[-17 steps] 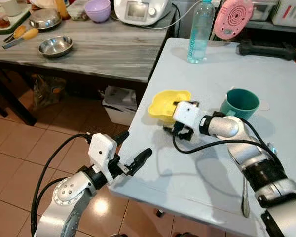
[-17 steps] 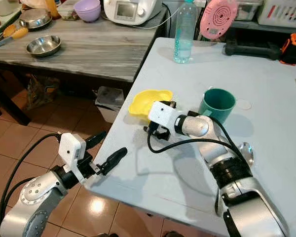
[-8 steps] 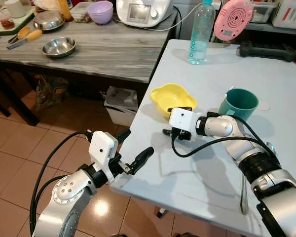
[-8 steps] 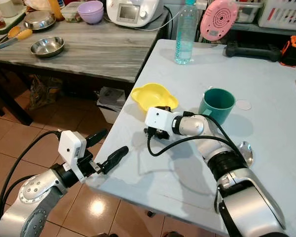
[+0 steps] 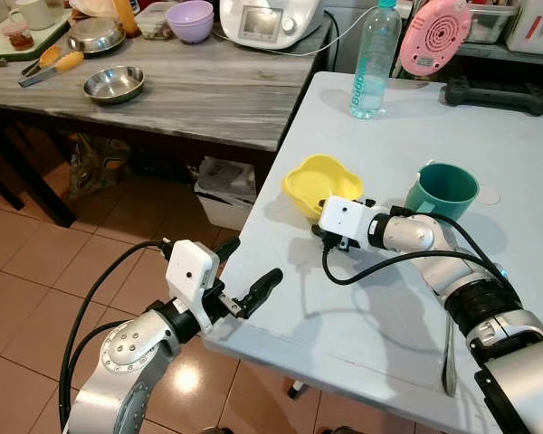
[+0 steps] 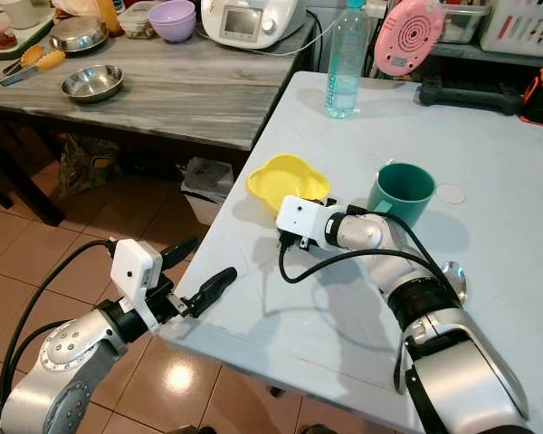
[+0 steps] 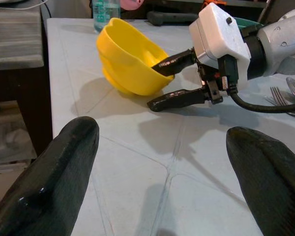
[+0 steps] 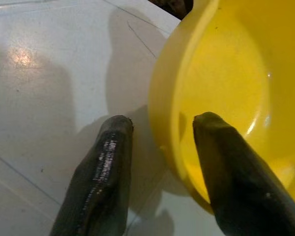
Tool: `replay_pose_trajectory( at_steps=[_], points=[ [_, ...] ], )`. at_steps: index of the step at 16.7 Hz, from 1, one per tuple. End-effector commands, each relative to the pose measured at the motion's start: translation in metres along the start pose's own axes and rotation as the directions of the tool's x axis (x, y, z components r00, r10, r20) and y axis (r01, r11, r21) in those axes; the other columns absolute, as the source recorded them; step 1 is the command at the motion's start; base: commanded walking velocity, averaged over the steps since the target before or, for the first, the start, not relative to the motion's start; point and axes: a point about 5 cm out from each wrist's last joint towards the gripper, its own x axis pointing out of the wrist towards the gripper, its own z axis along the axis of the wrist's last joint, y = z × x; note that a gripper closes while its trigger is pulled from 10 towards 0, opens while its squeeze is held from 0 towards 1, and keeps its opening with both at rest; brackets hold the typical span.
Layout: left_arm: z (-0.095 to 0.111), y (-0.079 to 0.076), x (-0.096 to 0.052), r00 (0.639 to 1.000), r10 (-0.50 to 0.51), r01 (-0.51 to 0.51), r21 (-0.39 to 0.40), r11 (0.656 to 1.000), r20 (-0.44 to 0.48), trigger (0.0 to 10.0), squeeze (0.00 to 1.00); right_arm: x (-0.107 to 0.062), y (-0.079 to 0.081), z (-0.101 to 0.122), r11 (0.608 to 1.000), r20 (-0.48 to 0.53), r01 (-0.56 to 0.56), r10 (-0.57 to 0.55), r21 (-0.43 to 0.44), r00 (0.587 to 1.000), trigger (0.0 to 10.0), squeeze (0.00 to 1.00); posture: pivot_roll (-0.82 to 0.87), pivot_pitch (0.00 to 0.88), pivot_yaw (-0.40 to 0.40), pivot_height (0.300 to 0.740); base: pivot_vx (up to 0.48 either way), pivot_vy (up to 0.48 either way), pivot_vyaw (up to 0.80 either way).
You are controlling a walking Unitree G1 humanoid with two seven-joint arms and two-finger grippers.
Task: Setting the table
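A yellow bowl [image 5: 315,175] sits near the left edge of the pale blue table [image 5: 380,307], slightly tilted in the left wrist view. My right gripper [image 8: 162,123] is open and straddles the bowl's near rim, one finger [image 8: 221,162] inside and one finger [image 8: 101,172] outside, a small gap left to the wall. A green cup [image 5: 442,188] stands just right of that arm. A spoon [image 5: 449,353] lies near the front right. My left gripper [image 5: 247,264] is open with nothing in it, hovering at the table's front left corner.
A water bottle [image 5: 366,63], a pink round fan [image 5: 434,34] and a black tool [image 5: 493,90] stand at the table's far side. To the left a grey wooden counter [image 5: 190,99] holds a steel bowl [image 5: 114,83], a purple bowl [image 5: 190,18] and an appliance. A bin [image 5: 224,185] sits beneath it.
My right gripper drew back a little from the yellow bowl, then came up to its near rim again. The head view has shifted slightly. The left gripper stays put.
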Motion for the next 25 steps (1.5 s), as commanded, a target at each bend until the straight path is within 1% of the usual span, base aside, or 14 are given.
replay_pose_trajectory(
  at_steps=[1,9,10,11,12,13,15,16,18,20,22,23,24,25],
  points=[
    [0.0,0.0,-0.001,1.0,0.004,-0.004,0.01,1.0,-0.004,10.0,0.0,-0.001,0.001,-0.004,1.0,-0.01,0.007,-0.007,0.009,1.0,0.0,0.0,-0.02,0.121,0.064,0.74,0.0,0.0,0.0],
    [-0.001,0.001,-0.001,1.0,0.006,-0.006,0.011,1.0,-0.003,10.0,0.0,-0.001,0.001,-0.005,1.0,-0.007,0.015,-0.015,0.007,1.0,0.0,0.0,-0.02,0.117,0.067,0.74,0.0,0.0,0.0],
    [-0.002,0.014,0.004,0.997,0.08,-0.08,0.033,0.996,0.022,10.0,0.0,-0.024,0.008,0.025,0.936,0.222,0.309,-0.342,0.171,0.913,0.0,0.0,-0.03,0.073,0.074,0.74,0.0,0.0,0.0],
    [-0.002,0.017,0.005,0.995,0.1,-0.101,0.034,0.994,0.028,10.0,0.0,-0.031,0.01,0.03,0.911,0.241,0.358,-0.402,0.206,0.884,0.0,0.0,-0.03,0.073,0.074,0.74,0.0,0.0,0.0],
    [-0.002,0.02,0.006,0.993,0.117,-0.118,0.034,0.992,0.032,10.0,0.0,-0.034,0.012,0.032,0.893,0.243,0.389,-0.438,0.225,0.866,0.0,0.0,-0.04,0.069,0.073,0.74,0.0,0.0,0.0],
    [-0.001,0.021,0.007,0.992,0.122,-0.123,0.033,0.992,0.034,10.0,0.0,-0.034,0.012,0.032,0.887,0.242,0.4,-0.45,0.23,0.86,0.0,0.0,-0.04,0.069,0.073,0.74,0.0,0.0,0.0],
    [-0.002,0.023,0.008,0.989,0.14,-0.141,0.029,0.99,0.042,10.0,0.0,-0.043,0.016,0.041,0.833,0.24,0.453,-0.533,0.317,0.812,0.0,0.0,-0.05,0.069,0.076,0.74,0.0,0.0,0.0],
    [-0.003,0.025,0.01,0.986,0.157,-0.159,0.028,0.987,0.054,10.0,0.0,-0.049,0.022,0.051,0.815,0.246,0.459,-0.555,0.353,0.795,0.0,0.0,-0.05,0.069,0.078,0.74,0.0,0.0,0.0],
    [-0.002,0.026,0.01,0.983,0.17,-0.172,0.03,0.985,0.062,10.0,0.0,-0.052,0.025,0.056,0.792,0.246,0.458,-0.576,0.403,0.779,0.0,0.0,-0.05,0.072,0.079,0.74,0.0,0.0,0.0],
    [-0.001,0.029,0.008,0.978,0.197,-0.201,0.054,0.978,0.065,10.0,0.0,-0.053,0.032,0.058,0.745,0.219,0.437,-0.6,0.504,0.77,0.0,0.0,-0.05,0.072,0.077,0.74,0.0,0.0,0.0],
    [-0.002,0.039,0.004,0.959,0.275,-0.28,0.076,0.957,0.064,10.0,0.0,-0.057,0.044,0.056,0.686,0.163,0.431,-0.621,0.586,0.767,0.0,0.0,-0.05,0.076,0.073,0.74,0.0,0.0,0.0],
    [-0.005,0.047,0.001,0.935,0.351,-0.355,0.101,0.93,0.057,10.0,0.0,-0.061,0.054,0.054,0.644,0.115,0.421,-0.621,0.638,0.775,0.0,0.0,-0.05,0.077,0.073,0.74,0.0,0.0,0.0],
    [-0.007,0.051,-0.001,0.917,0.396,-0.399,0.118,0.909,0.05,10.0,0.0,-0.063,0.059,0.052,0.62,0.089,0.418,-0.621,0.664,0.779,0.0,0.0,-0.05,0.08,0.072,0.74,0.0,0.0,0.0],
    [-0.009,0.055,-0.003,0.9,0.435,-0.436,0.115,0.892,0.037,10.0,0.0,-0.066,0.064,0.051,0.602,0.072,0.415,-0.62,0.682,0.781,0.0,0.0,-0.06,0.082,0.072,0.74,0.0,0.0,0.0]
  ],
)
